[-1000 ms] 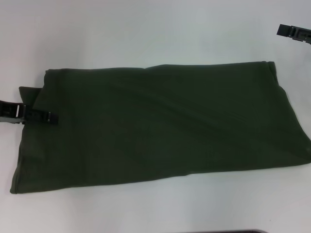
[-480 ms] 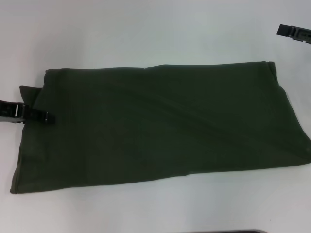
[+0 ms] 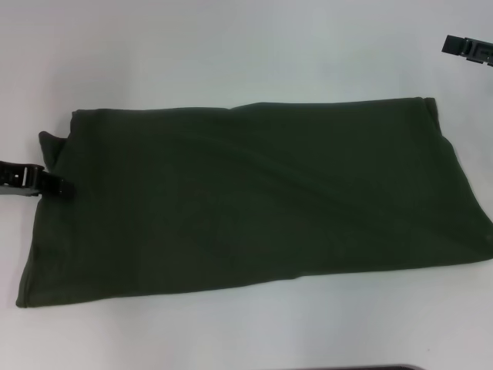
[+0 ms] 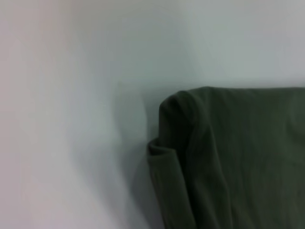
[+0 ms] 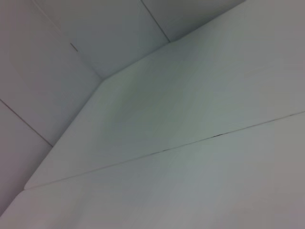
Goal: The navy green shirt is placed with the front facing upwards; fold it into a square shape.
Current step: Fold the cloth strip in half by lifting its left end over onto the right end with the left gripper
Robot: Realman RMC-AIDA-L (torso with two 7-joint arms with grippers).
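The navy green shirt (image 3: pixel 254 196) lies flat on the white table (image 3: pixel 231 46) as a long folded band, plain green side up, no lettering showing. A small flap of cloth (image 3: pixel 51 144) sticks out at its far left corner. My left gripper (image 3: pixel 65 187) sits low at the shirt's left edge, its tip just over the cloth border. In the left wrist view a rounded, folded corner of the shirt (image 4: pixel 228 157) rests on the table. My right gripper (image 3: pixel 453 44) hangs off the shirt at the far right, above the table.
White table surface surrounds the shirt on all sides. The right wrist view shows only the table top (image 5: pixel 190 181) with a thin seam and pale wall panels (image 5: pixel 71 57) behind it. A dark edge (image 3: pixel 354 368) shows at the bottom of the head view.
My left gripper has stayed in place at the shirt's left edge, its jaws partly closing. The corner flap has shifted slightly. The right gripper has barely moved.
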